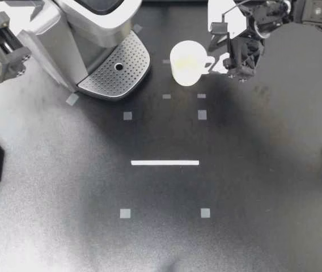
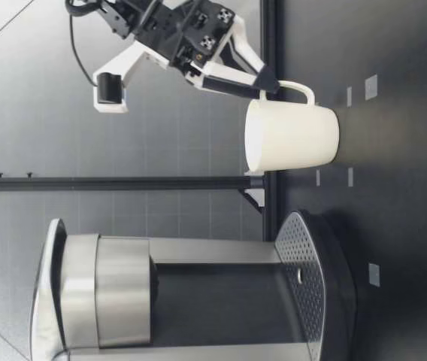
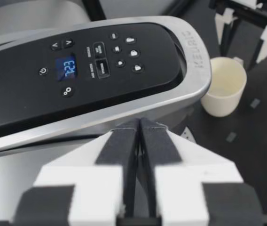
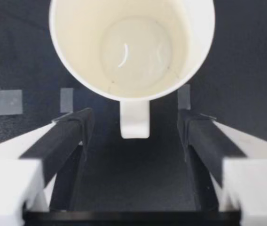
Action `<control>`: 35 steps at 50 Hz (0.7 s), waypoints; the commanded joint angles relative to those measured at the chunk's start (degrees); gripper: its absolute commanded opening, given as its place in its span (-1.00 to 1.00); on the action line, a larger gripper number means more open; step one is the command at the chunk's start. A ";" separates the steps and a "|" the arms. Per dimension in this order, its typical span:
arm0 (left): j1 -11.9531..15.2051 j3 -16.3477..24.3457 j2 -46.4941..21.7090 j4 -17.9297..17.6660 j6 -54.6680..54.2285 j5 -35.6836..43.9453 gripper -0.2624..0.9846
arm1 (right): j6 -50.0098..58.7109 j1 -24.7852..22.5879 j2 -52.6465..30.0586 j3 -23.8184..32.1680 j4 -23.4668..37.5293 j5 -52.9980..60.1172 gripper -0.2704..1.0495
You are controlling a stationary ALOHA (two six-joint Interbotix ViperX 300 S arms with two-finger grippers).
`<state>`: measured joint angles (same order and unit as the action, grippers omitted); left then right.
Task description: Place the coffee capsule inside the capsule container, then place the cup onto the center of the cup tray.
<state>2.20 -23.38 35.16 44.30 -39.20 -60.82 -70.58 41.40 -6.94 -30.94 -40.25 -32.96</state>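
I see no capsule anywhere, and the coffee machine [image 1: 76, 22] in the counter's back left corner has its lid down. So I judge the capsule step done and the cup step in hand.

The cup [image 1: 186, 63] stands upright and empty on the bare counter near the back edge. It is just beside the perforated cup tray [image 1: 115, 71] but not on it, and its handle [image 4: 134, 120] points away from the tray. My right pincer [image 1: 220, 63] is wide open and level with that handle. In the right wrist view the handle lies between my two fingers [image 4: 72, 129] with clear space on either side, so nothing is gripped yet.

My left arm [image 1: 1, 48] waits near the left edge. My left pincer [image 3: 139, 123] is pressed closed on nothing beside the machine's lid.

Next I need to close squarely on the handle, lift the cup enough to clear the tray's raised rim, and carry it toward the machine. I should set it down over the tray's middle hole.
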 commanded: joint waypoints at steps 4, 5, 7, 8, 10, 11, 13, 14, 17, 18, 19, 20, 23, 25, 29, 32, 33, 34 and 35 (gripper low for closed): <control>-0.09 0.70 0.18 0.44 -0.09 0.35 -0.40 | 0.00 -1.05 0.26 0.53 -0.18 1.32 0.40; -0.09 0.70 0.18 0.44 -0.09 0.35 -0.40 | 0.00 -1.23 0.18 0.53 -0.26 1.49 0.40; -0.09 0.70 0.18 0.44 -0.09 0.44 -0.40 | 0.09 -1.32 -0.09 0.53 -0.18 1.76 0.39; -0.09 0.70 0.18 0.44 -0.09 0.35 -0.40 | 0.09 -1.32 -0.26 0.53 -0.26 1.76 0.39; -0.09 0.70 0.18 0.44 -0.09 0.35 -0.40 | 0.18 -1.32 -0.35 0.53 -0.26 1.93 0.38; -0.09 0.62 0.09 0.44 -0.09 0.35 -0.40 | 0.18 -1.32 -0.53 0.53 -0.26 1.93 0.37; -0.09 0.62 0.09 0.44 -0.09 0.35 -0.40 | 0.18 -1.32 -0.62 0.53 -0.26 2.11 0.35; -0.09 0.53 0.09 0.44 -0.09 0.44 -0.40 | 0.18 -1.32 -0.62 0.53 -0.18 2.11 0.34; -0.09 0.44 0.09 0.44 -0.18 0.35 -0.40 | 0.18 -1.32 -0.70 0.53 -0.18 2.11 0.30; -0.09 0.35 0.09 0.44 -0.18 0.35 -0.40 | 0.18 -1.41 -0.70 0.53 -0.18 2.11 0.29; -0.09 0.26 0.09 0.44 -0.18 0.44 -0.40 | 0.18 -1.41 -0.79 0.53 -0.18 2.11 0.28; -0.09 0.26 0.09 0.44 -0.18 0.35 -0.40 | 0.18 -1.32 -0.79 0.53 -0.18 2.11 0.28; -0.09 0.26 0.09 0.44 -0.18 0.44 -0.40 | 0.26 -1.32 -0.97 0.53 -0.18 2.20 0.27; -0.09 0.18 0.09 0.44 -0.18 0.44 -0.40 | 0.26 -1.41 -1.05 0.44 -0.18 2.37 0.26; -0.18 0.18 0.09 0.44 -0.18 0.35 -0.40 | 0.35 -1.41 -1.32 0.53 -0.18 2.64 0.21; -0.09 0.18 0.09 0.44 -0.18 0.35 -0.40 | 0.35 -1.41 -1.41 0.53 -0.09 2.64 0.12; -0.09 0.18 0.09 0.44 -0.18 0.35 -0.40 | 0.26 -1.32 -1.32 0.53 -0.09 2.64 0.08; -0.09 0.26 0.09 0.44 -0.26 0.35 -0.40 | 0.35 -1.41 -1.32 0.62 -0.09 2.64 0.04; -0.09 0.18 0.09 0.44 -0.35 0.35 -0.40 | 0.35 -1.32 -1.23 0.70 -0.18 2.64 0.00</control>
<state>2.20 -23.91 34.98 44.38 -39.38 -60.73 -70.31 40.34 -9.05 -31.03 -40.25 -30.59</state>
